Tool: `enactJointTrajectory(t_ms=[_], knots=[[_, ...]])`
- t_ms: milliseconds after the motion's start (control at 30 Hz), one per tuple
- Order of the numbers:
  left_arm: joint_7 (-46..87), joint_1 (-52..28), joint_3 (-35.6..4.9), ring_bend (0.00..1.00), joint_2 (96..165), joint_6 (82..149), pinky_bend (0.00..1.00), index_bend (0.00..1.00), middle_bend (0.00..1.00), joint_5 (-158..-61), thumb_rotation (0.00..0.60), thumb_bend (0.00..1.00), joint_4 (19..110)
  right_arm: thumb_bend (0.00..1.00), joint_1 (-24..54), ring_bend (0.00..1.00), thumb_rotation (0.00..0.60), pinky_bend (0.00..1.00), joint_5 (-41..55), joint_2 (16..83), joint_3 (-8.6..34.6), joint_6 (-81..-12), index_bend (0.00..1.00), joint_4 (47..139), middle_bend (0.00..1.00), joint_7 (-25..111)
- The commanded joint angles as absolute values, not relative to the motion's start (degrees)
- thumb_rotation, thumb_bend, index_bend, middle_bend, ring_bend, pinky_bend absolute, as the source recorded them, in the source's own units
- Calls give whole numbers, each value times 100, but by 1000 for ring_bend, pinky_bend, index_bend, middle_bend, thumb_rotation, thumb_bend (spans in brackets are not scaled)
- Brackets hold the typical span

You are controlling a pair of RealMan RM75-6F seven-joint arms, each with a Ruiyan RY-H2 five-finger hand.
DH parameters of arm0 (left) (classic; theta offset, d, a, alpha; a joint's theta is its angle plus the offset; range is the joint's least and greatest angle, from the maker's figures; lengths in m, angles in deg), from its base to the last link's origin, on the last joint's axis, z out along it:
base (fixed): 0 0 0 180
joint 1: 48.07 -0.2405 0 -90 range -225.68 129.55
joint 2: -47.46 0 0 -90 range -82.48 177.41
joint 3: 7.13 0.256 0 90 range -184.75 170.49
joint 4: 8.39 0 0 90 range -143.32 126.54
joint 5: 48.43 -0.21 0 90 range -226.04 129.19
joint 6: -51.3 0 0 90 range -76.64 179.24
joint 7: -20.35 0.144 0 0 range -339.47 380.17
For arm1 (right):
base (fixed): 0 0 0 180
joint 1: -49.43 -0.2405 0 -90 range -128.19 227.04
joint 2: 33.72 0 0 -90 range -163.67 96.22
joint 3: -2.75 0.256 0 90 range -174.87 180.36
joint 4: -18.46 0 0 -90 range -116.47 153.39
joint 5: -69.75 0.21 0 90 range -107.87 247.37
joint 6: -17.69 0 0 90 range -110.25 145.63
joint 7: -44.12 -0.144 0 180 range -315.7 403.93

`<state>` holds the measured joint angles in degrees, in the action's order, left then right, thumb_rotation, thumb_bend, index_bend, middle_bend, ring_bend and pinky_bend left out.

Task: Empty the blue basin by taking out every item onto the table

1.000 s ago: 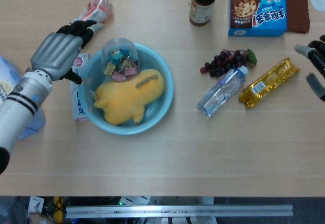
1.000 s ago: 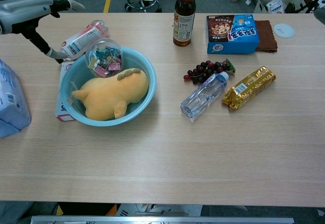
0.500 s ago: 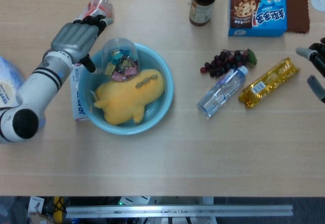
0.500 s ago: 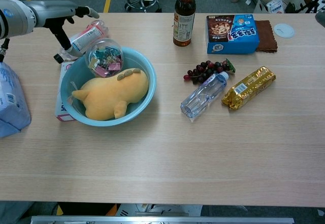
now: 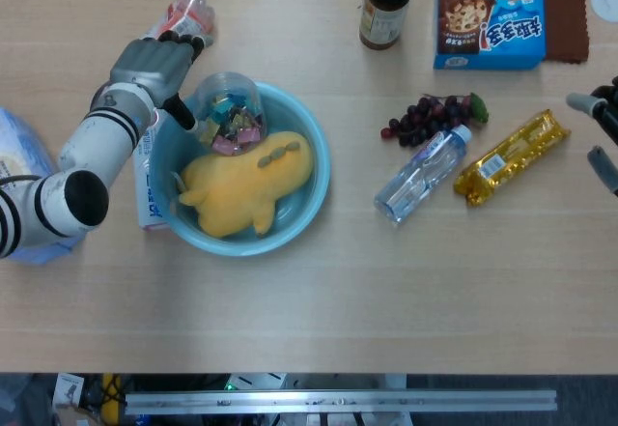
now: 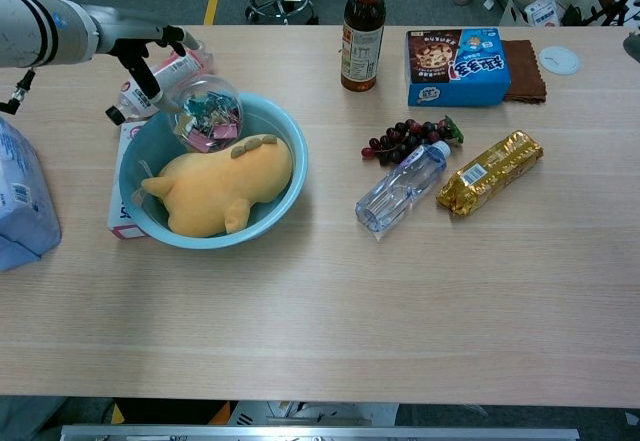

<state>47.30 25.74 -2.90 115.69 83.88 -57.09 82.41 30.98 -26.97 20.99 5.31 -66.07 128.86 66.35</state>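
The blue basin (image 5: pixel 315 190) (image 6: pixel 292 187) stands left of the table's middle. In it lies a yellow plush toy (image 5: pixel 246 183) (image 6: pixel 215 189), and a clear domed jar of coloured clips (image 5: pixel 230 113) (image 6: pixel 207 111) leans at its far rim. My left hand (image 5: pixel 148 65) (image 6: pixel 150 39) hovers just left of the jar, fingers spread and holding nothing. Its thumb (image 5: pixel 181 110) points down close to the jar's left side; whether it touches is unclear. Only the spread fingertips of my right hand (image 5: pixel 603 127) show at the right edge, away from the basin.
A pink-white tube (image 5: pixel 182 16) lies beyond my left hand. A carton (image 5: pixel 149 192) sits against the basin's left side, a blue bag (image 5: pixel 14 160) at the left edge. To the right lie grapes (image 5: pixel 433 117), a water bottle (image 5: pixel 421 175), a gold packet (image 5: pixel 512 156), a dark bottle (image 5: pixel 386 3) and a cookie box (image 5: pixel 489 20).
My left hand has swung right and away from me, from beside the basin's left rim up to the jar's left side. The basin's contents and my right hand have stayed put.
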Motion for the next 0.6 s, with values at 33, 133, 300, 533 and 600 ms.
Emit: enactJointTrajectory(t_ms=[33,133,300,533,600], knots=[[4792,2848,-62,51,11620,8327,149,14,103,-5361,427,165,8190,287,3111,287,600,453,-2714,2111,550,-6593,310,12867,400,6605],[4779,2984,34,52,11615,8346,154,14,105,-5220,398,165,8220,288,3123,287,600,453,-2732,2125,574,-6563,310,12850,399,6574],[4685,3099,101,53,11585,8294,158,14,107,-5145,368,165,8297,287,3156,287,600,453,-2772,2139,600,-6552,310,12839,400,6549],[4663,3246,269,58,11747,8346,162,20,115,-5101,363,165,8247,288,3230,287,600,453,-2780,2142,619,-6547,310,12797,399,6498],[4662,3281,301,64,11795,8375,165,36,125,-5083,363,166,8235,288,3248,287,600,453,-2779,2142,626,-6554,310,12781,400,6477]])
